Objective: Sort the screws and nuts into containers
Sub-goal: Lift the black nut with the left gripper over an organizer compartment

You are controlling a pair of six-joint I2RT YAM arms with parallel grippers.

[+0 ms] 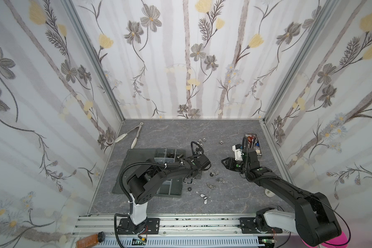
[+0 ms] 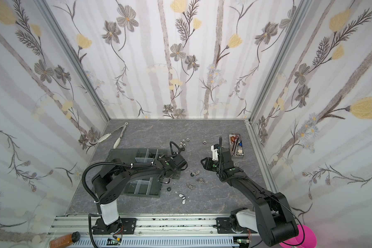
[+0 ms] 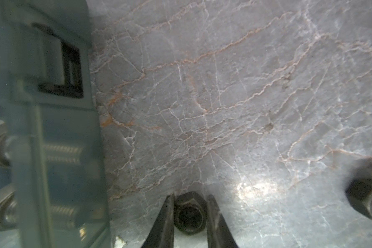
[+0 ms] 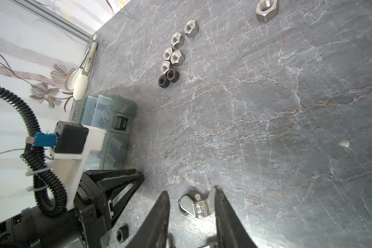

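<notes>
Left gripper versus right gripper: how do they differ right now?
Left gripper is shut; right gripper is open. Left gripper pinches a black hex nut; right gripper is empty above the table. The nut lies on the table.

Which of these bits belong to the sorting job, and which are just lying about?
Job: organiser tray; screws in one of its cells; silver hex nuts; silver wing nuts; black hex nut gripped by the left gripper.
Lying about: metal tongs; metal tray of scissors; amber bottle by the rail.
</notes>
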